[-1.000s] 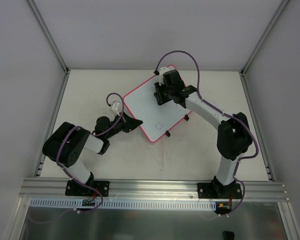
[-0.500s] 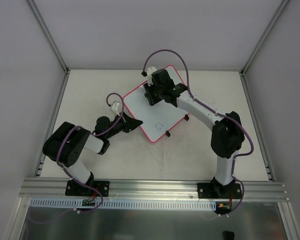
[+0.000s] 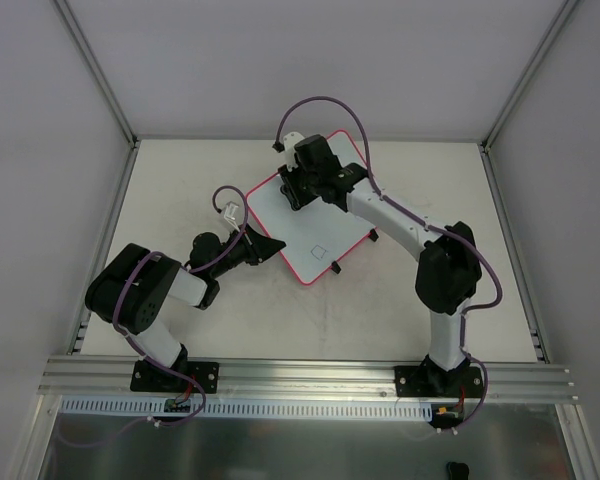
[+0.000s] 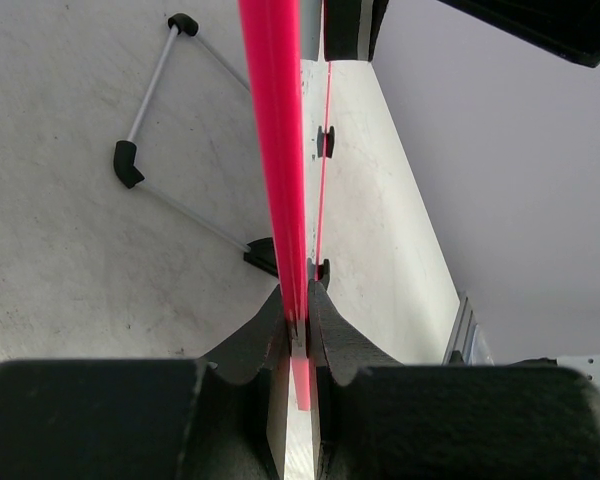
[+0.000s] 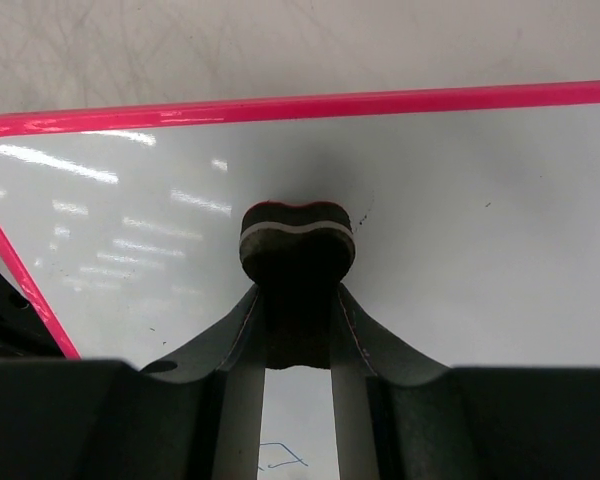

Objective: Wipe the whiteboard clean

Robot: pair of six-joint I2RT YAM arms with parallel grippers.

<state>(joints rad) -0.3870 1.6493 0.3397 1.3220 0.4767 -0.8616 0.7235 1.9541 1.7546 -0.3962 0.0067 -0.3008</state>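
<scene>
The whiteboard (image 3: 302, 222) is propped at a slant and turned at an angle on the far middle of the table (image 3: 180, 180), its pink frame showing all round and its two black clips (image 3: 373, 236) on the near-right edge. Most of its surface looks clean, but a small square pen mark (image 3: 319, 251) remains toward the near corner.

On the board's far-left part, close to the frame's corner, a dark eraser (image 5: 297, 240) is pressed to the white surface. The right gripper (image 5: 298, 296) holds it, its two fingers clamped on the block's sides. At the near-left edge, the left gripper (image 4: 298, 300) is closed on the pink frame (image 4: 275, 150), pinning the board so that it does not slide under the wiping.

The step in hand appears to be the wiping itself, with the eraser working the far corner while the other arm steadies the board. The square mark sits well apart from the eraser, so the job is probably not finished. The next move calls for drawing the eraser across the board toward that mark with steady pressure. The left grip should hold firm, and the right arm should stay clear of the clips.
</scene>
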